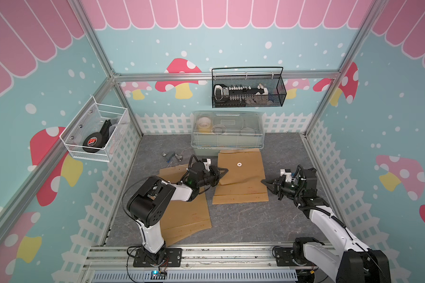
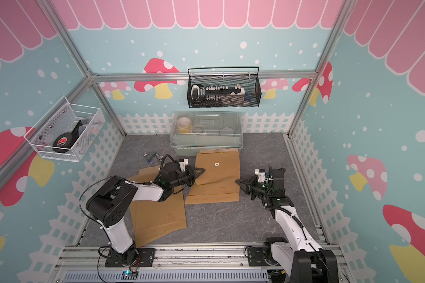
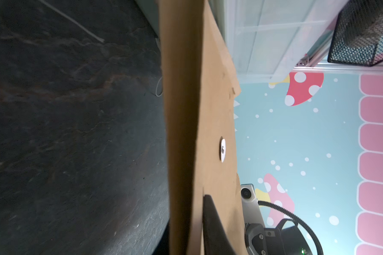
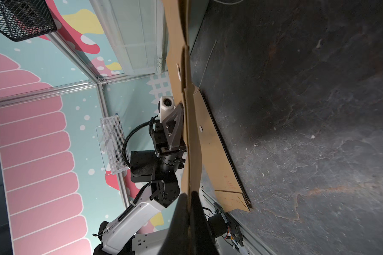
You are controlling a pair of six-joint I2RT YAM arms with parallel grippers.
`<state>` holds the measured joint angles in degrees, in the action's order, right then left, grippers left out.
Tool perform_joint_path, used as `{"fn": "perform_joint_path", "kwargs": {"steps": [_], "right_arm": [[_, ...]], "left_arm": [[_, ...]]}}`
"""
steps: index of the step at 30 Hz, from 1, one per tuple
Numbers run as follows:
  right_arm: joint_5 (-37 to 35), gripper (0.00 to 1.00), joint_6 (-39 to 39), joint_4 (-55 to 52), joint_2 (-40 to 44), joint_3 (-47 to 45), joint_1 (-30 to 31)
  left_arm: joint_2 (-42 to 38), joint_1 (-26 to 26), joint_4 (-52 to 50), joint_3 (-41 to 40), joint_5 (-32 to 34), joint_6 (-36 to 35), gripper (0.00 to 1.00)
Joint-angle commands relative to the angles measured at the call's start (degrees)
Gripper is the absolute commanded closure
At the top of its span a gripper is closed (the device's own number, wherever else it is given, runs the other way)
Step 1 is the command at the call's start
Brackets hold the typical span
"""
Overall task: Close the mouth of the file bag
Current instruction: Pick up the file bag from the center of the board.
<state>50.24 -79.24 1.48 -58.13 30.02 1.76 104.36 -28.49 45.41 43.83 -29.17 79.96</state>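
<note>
Several file bags (image 1: 241, 176), faint print (image 1: 252, 190) illegible

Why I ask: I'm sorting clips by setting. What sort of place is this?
Probably a robot test booth, not a real room: metal frame, printed mushroom walls, and a left arm and right arm bolted to a rail.

Stereo overhead; wrists beside file bag (image 3: 186, 110)

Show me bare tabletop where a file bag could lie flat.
Widest bare patch: grey marbled tabletop between the brown paper file bag and the front aluminium rail. Crowded: loose brown paper bags under the left arm, clear plastic storage box at the back.
</note>
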Motion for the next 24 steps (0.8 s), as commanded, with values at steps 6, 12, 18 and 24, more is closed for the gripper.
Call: {"fn": "perform_joint_path", "kwargs": {"steps": [6,12,18,24], "right_arm": [[-5.4,0.94,26.2,-22.2,0.0,8.6,0.2],[-8.2,0.69,31.2,-26.1,-0.7,12.6,0.2],[-14.6,0.51,36.1,-30.8,-1.9,19.6,0.1],[-23.8,0.41,43.3,-38.6,-4.8,32.7,0.1]], "left_arm": [[-8.6,0.2,-5.9,4.8,-6.2,-7.4,1.0],[-15.0,0.2,-18.8,7.4,-7.6,-17.1,1.0],[-19.8,0.1,-29.2,12.1,-7.2,-29.9,1.0],[-20.7,0.5,-34.8,16.9,-7.9,-48.6,1.0]]}}
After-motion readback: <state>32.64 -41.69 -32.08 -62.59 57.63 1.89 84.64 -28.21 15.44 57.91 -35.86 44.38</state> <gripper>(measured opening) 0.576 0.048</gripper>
